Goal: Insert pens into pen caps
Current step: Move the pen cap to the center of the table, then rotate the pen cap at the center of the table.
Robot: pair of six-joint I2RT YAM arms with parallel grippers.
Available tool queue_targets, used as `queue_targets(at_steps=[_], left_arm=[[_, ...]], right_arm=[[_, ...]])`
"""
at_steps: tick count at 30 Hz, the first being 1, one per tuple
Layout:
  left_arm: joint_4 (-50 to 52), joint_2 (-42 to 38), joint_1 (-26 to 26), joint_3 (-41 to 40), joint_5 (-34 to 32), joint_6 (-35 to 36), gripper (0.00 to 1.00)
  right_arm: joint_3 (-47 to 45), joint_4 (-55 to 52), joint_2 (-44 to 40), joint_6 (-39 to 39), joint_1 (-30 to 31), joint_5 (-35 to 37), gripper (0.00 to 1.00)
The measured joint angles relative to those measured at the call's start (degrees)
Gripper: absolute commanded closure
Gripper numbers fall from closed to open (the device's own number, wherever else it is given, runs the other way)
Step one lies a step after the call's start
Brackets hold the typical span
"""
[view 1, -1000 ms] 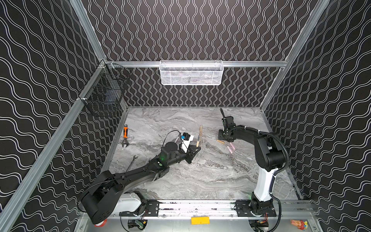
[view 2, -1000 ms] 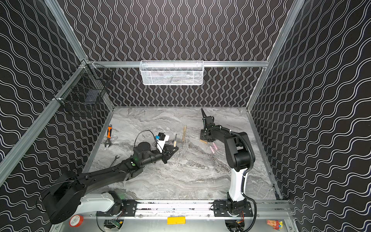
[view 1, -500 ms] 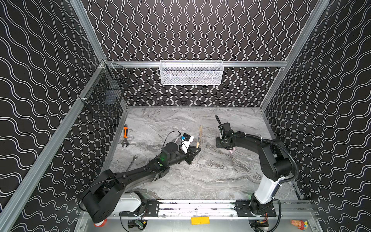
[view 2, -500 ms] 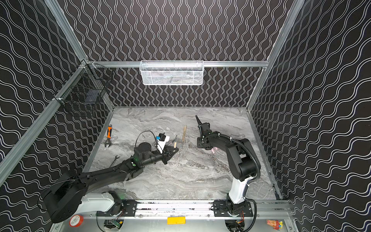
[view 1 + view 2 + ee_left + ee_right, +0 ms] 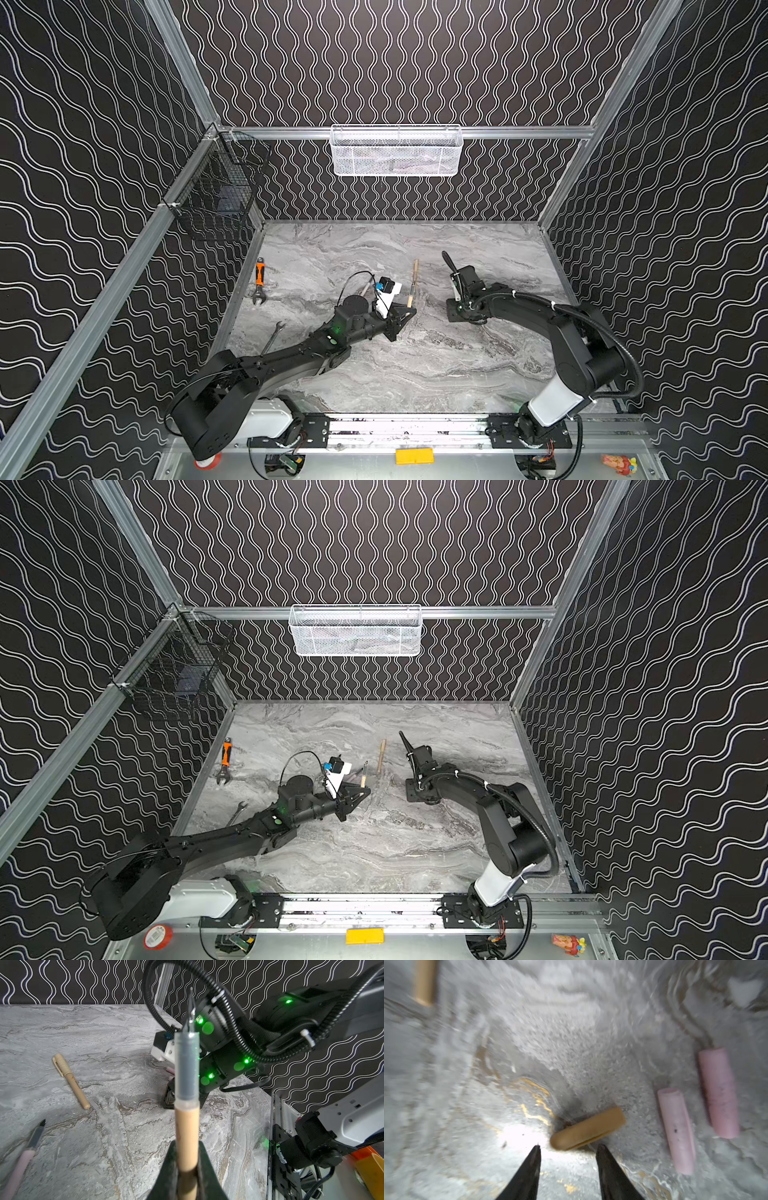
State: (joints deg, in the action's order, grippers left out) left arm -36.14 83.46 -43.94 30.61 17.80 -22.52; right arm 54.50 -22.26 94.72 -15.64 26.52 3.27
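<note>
My left gripper (image 5: 187, 1169) is shut on a tan pen (image 5: 187, 1126), its grey grip section and dark tip pointing away from the wrist; it also shows in a top view (image 5: 364, 776). On the table lie a capped tan pen (image 5: 70, 1080) and a pink pen (image 5: 20, 1157) with a dark tip. My right gripper (image 5: 568, 1147) hangs open just above the table, with a tan pen cap (image 5: 588, 1128) lying crosswise just past its fingertips. Beside it lie two pink pen caps (image 5: 677, 1130) (image 5: 718, 1093). In both top views the right arm (image 5: 519, 303) hides the caps.
An orange-handled wrench (image 5: 259, 274) and a thin silver spanner (image 5: 274, 336) lie by the left wall. A white mesh basket (image 5: 397, 151) hangs on the back wall, a black wire basket (image 5: 216, 199) in the left corner. The marble tabletop (image 5: 415, 374) ends at the front rail.
My right gripper has come toward the front and centre, over the tan cap. The left arm and its tan pen have stayed put.
</note>
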Motion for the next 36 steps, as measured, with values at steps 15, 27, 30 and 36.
queue_targets(at_steps=[15, 27, 30, 36], left_arm=[[0.81, -1.46, -0.04, 0.13, -0.04, 0.04, 0.94], [2.36, -2.49, -0.04, -0.02, -0.52, 0.07, 0.94], [2.34, -1.88, -0.07, -0.2, -0.5, 0.04, 0.95], [2.21, -1.68, -0.11, -0.26, -0.5, 0.0, 0.95]], right_arm=[[7.56, 3.78, 8.35, -1.31, -8.9, -10.01, 0.46], [-2.23, 5.88, 2.03, -3.3, -8.81, -11.67, 0.44], [-3.72, 5.79, 0.66, -3.93, -8.76, -12.44, 0.44], [-5.09, 7.19, 0.02, -4.9, -7.85, -15.98, 0.46]])
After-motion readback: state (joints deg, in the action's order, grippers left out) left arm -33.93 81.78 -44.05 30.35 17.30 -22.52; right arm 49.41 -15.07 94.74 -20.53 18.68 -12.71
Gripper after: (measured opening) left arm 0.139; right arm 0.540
